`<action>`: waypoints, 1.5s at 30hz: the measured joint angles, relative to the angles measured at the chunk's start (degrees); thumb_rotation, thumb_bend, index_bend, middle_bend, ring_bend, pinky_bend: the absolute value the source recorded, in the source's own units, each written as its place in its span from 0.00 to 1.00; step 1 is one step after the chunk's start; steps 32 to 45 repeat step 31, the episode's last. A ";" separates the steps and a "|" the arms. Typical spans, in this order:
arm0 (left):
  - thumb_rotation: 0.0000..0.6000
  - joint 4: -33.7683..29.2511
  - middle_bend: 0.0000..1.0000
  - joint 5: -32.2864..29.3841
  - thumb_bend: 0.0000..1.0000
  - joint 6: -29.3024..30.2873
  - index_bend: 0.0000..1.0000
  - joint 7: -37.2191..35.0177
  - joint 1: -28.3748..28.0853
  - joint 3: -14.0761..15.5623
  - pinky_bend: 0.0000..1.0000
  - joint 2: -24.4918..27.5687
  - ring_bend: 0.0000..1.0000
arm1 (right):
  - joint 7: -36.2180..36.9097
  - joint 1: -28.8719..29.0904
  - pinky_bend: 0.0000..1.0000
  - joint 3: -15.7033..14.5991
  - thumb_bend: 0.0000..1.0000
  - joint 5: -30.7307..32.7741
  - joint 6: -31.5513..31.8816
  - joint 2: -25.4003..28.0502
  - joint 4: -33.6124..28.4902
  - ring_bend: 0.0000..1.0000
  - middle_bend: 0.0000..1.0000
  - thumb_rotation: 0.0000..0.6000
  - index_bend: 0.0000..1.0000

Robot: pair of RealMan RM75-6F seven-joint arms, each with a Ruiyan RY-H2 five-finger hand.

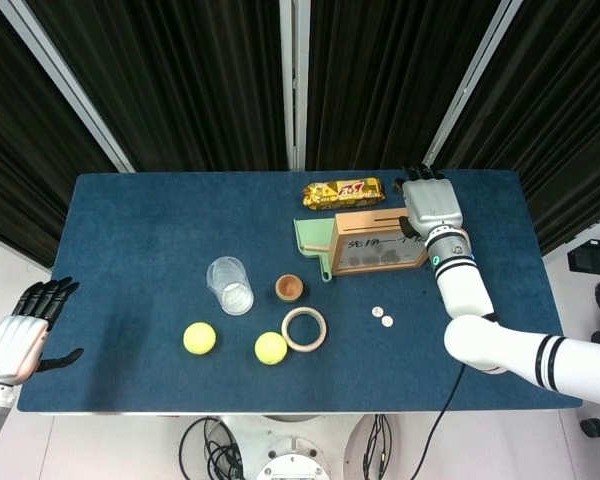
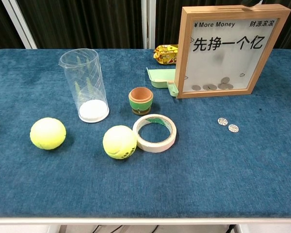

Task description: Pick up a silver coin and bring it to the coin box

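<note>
Two silver coins (image 1: 382, 316) lie side by side on the blue cloth in front of the coin box; the chest view shows them too (image 2: 228, 124). The coin box (image 1: 378, 241) is a wooden frame with a glass front (image 2: 225, 48), standing upright with several coins at its bottom. My right hand (image 1: 429, 204) hovers over the box's right top end, back upward, dark fingertips pointing to the far edge. Whether it holds a coin is hidden. My left hand (image 1: 20, 336) hangs beyond the table's left edge, fingers spread, holding nothing.
A clear plastic cup (image 2: 86, 86), a small clay pot (image 2: 140, 100), a roll of tape (image 2: 154, 132) and two tennis balls (image 2: 48, 133) (image 2: 119, 141) stand left of the coins. A green scoop (image 2: 161, 77) and a snack packet (image 1: 343, 192) lie by the box.
</note>
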 measured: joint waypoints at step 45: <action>1.00 -2.61 0.02 -0.59 0.15 3.40 0.06 5.61 0.70 -2.00 0.00 0.12 0.00 | 28.86 -53.62 0.00 -22.86 0.34 -71.65 41.11 -2.15 3.83 0.00 0.00 1.00 0.00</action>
